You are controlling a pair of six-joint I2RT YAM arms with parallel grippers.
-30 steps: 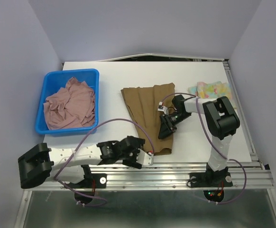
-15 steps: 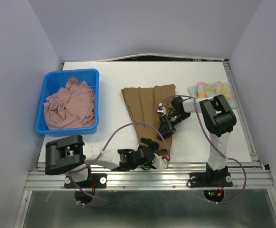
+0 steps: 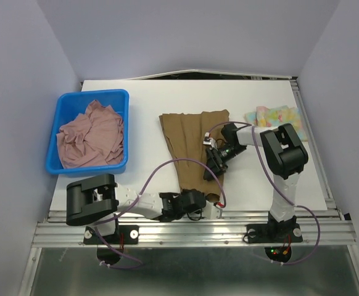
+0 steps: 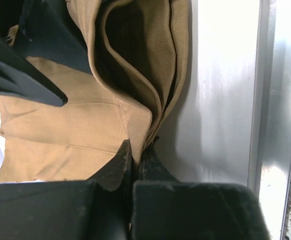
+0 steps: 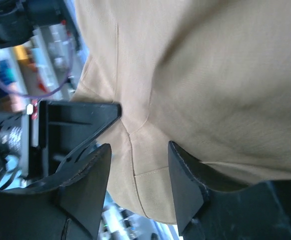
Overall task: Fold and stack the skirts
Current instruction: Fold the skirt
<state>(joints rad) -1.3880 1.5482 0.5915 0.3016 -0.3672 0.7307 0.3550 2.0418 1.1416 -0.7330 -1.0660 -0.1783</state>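
Brown twill fills both wrist views. The brown skirt (image 3: 189,139) lies mid-table, its near end reaching the table's (image 3: 253,185) front edge. The left gripper (image 4: 135,152) has its fingers pressed together on a bunched fold at the near corner, just beside the metal rail (image 4: 278,100). The right gripper (image 5: 138,150) hangs over the skirt's right edge with its fingers apart; its view is blurred, so contact with the cloth is hard to judge.

The step appears to be a fold of this skirt. To do it well, the right fingers should close on the edge only, taking the same layers the left holds. Both arms should then lift low and together, keeping the cloth taut so the pleats lie flat. The left pinch sits close to the rail, so it needs to rise before it travels.

The pastel skirt (image 3: 273,115) lies at the far right, and the dusty pink skirt (image 3: 90,139) sits crumpled in the blue bin (image 3: 93,95).
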